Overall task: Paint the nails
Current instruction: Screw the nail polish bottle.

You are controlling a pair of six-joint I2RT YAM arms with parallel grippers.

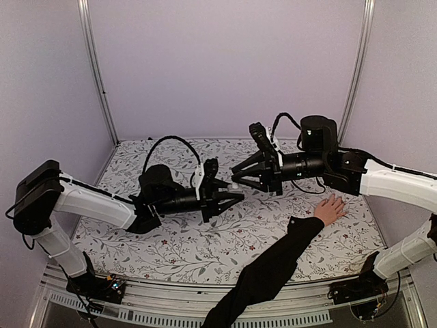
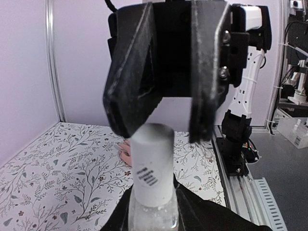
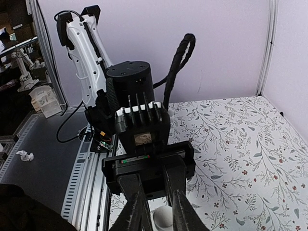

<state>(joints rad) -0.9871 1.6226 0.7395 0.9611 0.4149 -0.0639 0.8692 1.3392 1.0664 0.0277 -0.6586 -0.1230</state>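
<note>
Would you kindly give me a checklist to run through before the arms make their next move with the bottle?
1. Bottle gripped by left jaws: ok, shut on its body.
2. Right jaws lined up with white cap: ok, one on each side of its top.
3. Right jaws clamped on white cap: cannot tell.
4. Cap removed from bottle: not ok, still on.
5. Hand flat on table, fingers spread: ok.

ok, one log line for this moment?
left claw: shut on nail polish bottle | right claw: around its white cap, grip unclear | hand: flat on table
</note>
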